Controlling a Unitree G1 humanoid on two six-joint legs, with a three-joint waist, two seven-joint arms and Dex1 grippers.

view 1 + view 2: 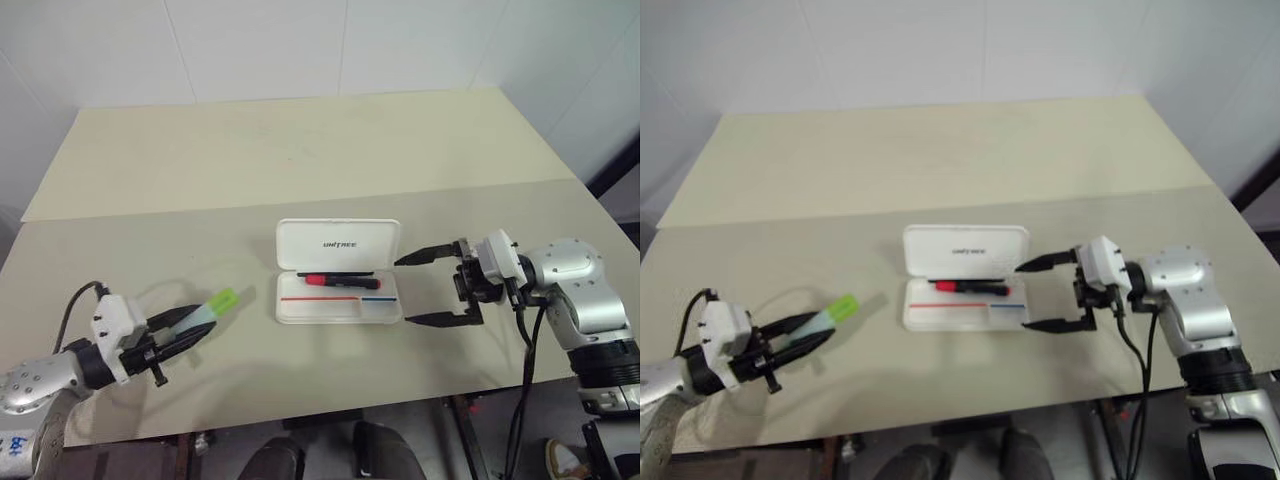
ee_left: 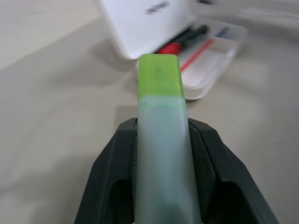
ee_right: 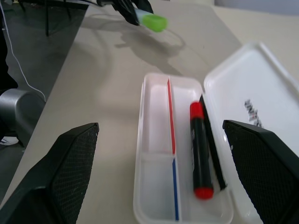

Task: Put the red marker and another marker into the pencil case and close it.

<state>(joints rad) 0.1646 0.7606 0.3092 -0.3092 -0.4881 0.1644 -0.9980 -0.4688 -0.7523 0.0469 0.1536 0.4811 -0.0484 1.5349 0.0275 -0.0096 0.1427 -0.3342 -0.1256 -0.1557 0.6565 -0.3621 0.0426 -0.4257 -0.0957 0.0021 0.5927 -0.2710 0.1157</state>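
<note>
- The green marker (image 1: 212, 306) is gripped along its pale barrel, with the lime cap sticking out past the fingertips. If it is tipped too steeply on the way to the case, it could slide forward between the pads; the smooth barrel looks slippery.
- The pencil case (image 1: 338, 312) lies open in the middle of the head view, lid raised toward the back. A marker coming in low from the lower left could catch the near wall or the left end and shove the light case across the table (image 1: 300, 160).
- The red marker (image 1: 337, 279) already lies in the back of the tray, against the hinge. A careless drop could land the green marker across it, and then the lid would likely not shut flat.
- The right gripper (image 1: 438, 288) sits just beside the case's right end. If it closes in early, it might knock the lid or the tray.
- The left gripper (image 1: 185, 328), at the lower left of the head view, is partly closed and clamped on the green marker's barrel, holding it clear of the table.
- The right gripper is spread wide, one finger up by the lid, one down by the tray's front corner. It holds nothing; whether a fingertip touches the case, I cannot tell.
</note>
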